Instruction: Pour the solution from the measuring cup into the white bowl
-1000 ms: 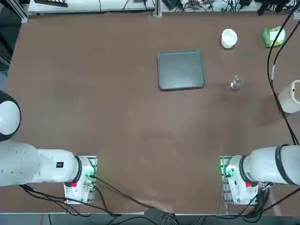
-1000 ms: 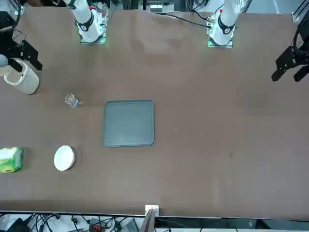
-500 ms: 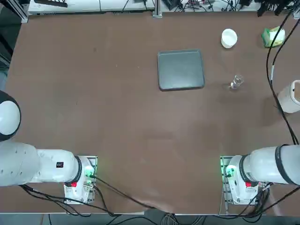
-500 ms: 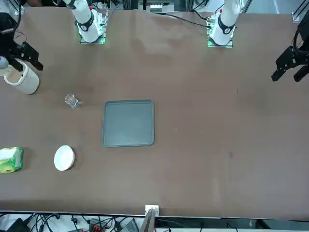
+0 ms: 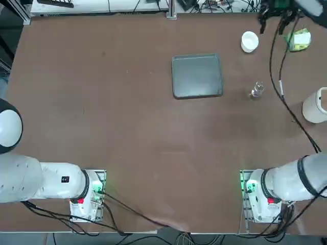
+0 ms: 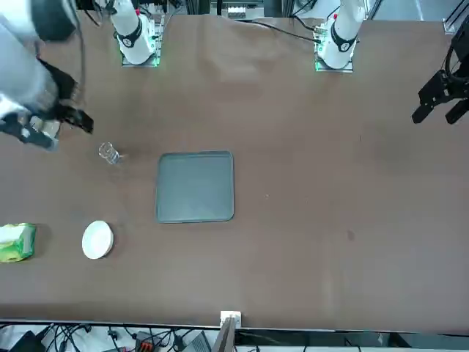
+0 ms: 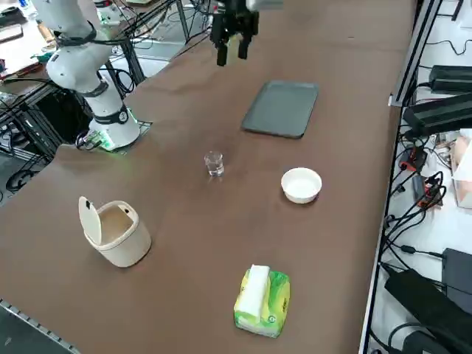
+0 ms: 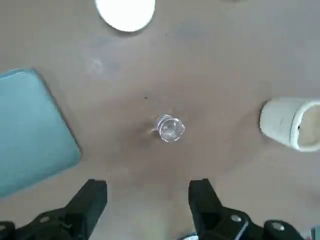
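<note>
1. Clear glass measuring cup (image 5: 257, 90) sits right of centre in the top view, ungrabbed; right gripper (image 8: 148, 194)'s fingers are spread, holding nothing.
2. White bowl (image 5: 250, 42) waits upper right there.
3. Grab, pour: looks like all that's left.

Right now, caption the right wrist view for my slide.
Open right gripper above the table, the small glass measuring cup standing beyond its fingertips.

The brown table (image 7: 184, 243) bears the grey tray (image 7: 281, 109), the white bowl (image 7: 301, 185), the measuring cup (image 7: 214, 163), an off-white bin with an open lid and a green-and-white lump (image 7: 263, 302).
</note>
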{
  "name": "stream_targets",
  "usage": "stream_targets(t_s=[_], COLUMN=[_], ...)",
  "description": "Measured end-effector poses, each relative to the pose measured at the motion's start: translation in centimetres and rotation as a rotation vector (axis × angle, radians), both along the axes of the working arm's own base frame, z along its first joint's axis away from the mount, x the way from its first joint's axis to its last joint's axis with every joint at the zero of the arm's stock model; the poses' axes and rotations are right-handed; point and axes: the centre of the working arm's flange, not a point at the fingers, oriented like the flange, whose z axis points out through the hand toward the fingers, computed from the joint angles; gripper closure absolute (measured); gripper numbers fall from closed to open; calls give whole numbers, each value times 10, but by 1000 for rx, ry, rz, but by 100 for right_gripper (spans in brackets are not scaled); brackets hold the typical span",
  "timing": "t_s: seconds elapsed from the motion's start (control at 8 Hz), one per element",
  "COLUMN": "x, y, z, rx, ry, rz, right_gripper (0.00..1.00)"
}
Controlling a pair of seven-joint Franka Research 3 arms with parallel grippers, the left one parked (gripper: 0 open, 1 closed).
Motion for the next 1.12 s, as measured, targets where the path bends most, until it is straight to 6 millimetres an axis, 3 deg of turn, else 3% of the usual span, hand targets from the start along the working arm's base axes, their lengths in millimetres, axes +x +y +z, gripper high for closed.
stream_targets(t_s=[0.38, 0.75, 1.12], x=[18, 14, 4], y=[40, 60, 70], z=[-102, -197, -275], rx=[-211, -445, -649], ry=[-42, -172, -314], rz=[-311, -581, -775], right_gripper=[1, 1, 1])
